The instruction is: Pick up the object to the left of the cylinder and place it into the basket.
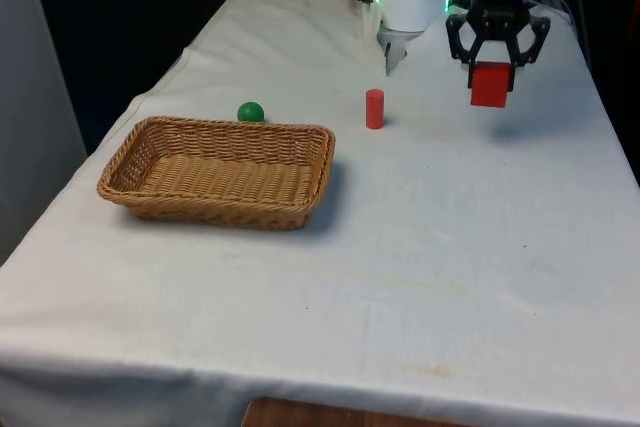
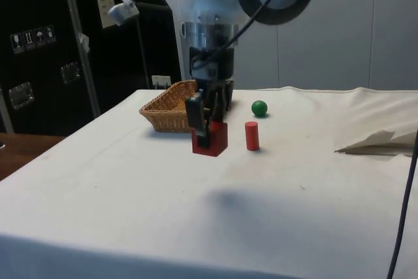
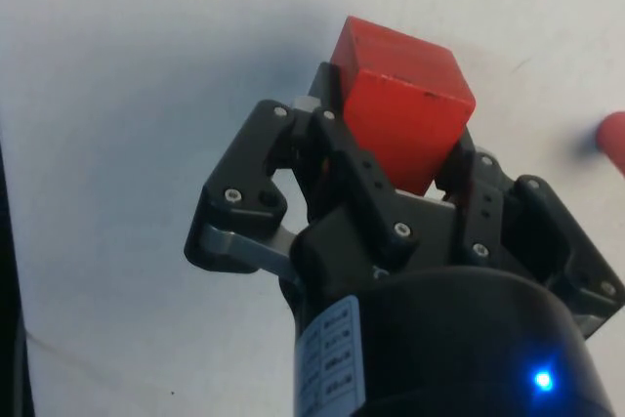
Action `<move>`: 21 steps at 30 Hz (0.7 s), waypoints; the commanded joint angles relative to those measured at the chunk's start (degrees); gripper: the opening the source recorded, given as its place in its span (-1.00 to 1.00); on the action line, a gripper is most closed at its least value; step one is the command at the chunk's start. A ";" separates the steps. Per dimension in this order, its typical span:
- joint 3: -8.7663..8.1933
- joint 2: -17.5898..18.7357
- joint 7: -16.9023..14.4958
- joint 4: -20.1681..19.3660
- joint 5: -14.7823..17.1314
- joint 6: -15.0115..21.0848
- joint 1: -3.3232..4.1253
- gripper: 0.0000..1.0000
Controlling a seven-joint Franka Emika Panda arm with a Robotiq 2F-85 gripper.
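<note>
- One woven wicker basket (image 1: 218, 173), rectangular and shallow, is recorded towards the front view's left; nothing is seen inside it.
- One small green ball (image 1: 251, 112) is noted just behind the basket's far rim, resting on the white-clothed desk (image 1: 450, 277).
- One short red cylinder (image 1: 374, 108) is found upright near the middle of the desk, well apart from the basket.
- One red wooden cube (image 1: 490, 84) is observed at the front view's right of the cylinder, lifted clear of the cloth; in the side view a shadow is seen on the cloth below it.
- One black two-finger gripper (image 1: 494, 59) is counted. Its fingers (image 3: 363, 186) are closed on the cube's opposite faces, with only a lower part of the cube protruding beyond the tips.
- The step in hand is judged to be the carry to the basket. It is advised that the present height be kept, so that the upright cylinder and the basket's near rim are passed over without contact.
- It is recommended that the cube be brought over the basket's centre and lowered close to the weave before release, so that a bounce out is avoided.
</note>
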 commanded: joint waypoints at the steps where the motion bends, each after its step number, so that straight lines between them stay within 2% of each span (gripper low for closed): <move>1: -0.63 0.00 1.26 0.52 -2.01 -0.69 -0.11 -1.00; 5: -0.69 -0.57 1.15 1.32 -2.23 -1.95 -0.34 -1.00; 6: -0.17 -0.57 0.00 1.15 -0.57 -1.49 -0.34 -1.00; 7: -0.69 -0.86 1.15 1.78 -2.35 -2.52 -0.46 -1.00; 14: -1.03 -1.72 0.80 3.50 -2.81 -4.87 -0.86 -1.00; 15: -0.69 -1.66 -0.06 3.32 -1.43 -4.41 -0.74 -1.00; 16: -1.09 -1.83 0.74 3.72 -2.86 -5.10 -0.92 -1.00; 21: -1.78 -2.01 0.06 4.98 -3.09 -6.53 -1.26 -1.00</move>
